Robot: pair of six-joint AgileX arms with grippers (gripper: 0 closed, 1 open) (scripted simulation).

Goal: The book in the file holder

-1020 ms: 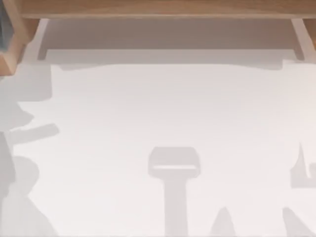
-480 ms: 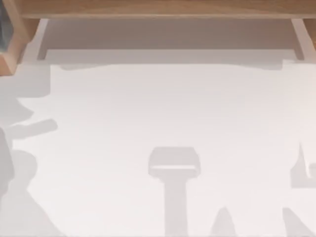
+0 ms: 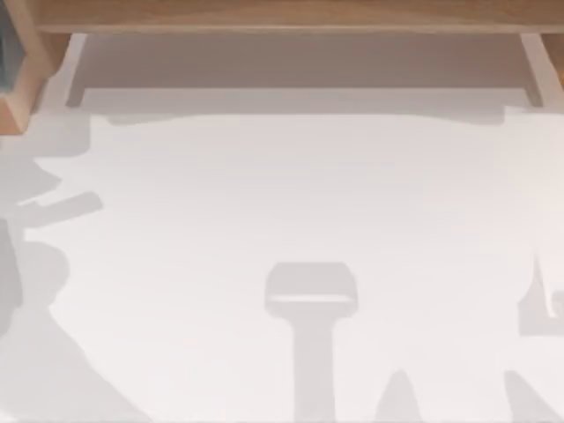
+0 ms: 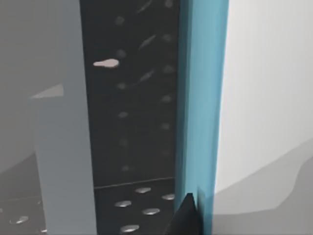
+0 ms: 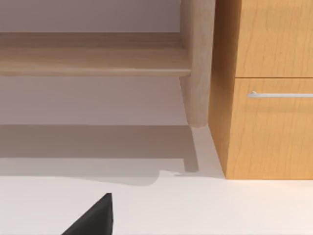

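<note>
Book edge beside left pincer

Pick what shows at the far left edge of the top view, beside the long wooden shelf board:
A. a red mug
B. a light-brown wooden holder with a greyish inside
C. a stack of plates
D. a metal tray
B: the file holder, with light-brown slanted wooden walls and a greyish inside, sits at the top view's upper left corner.
</note>
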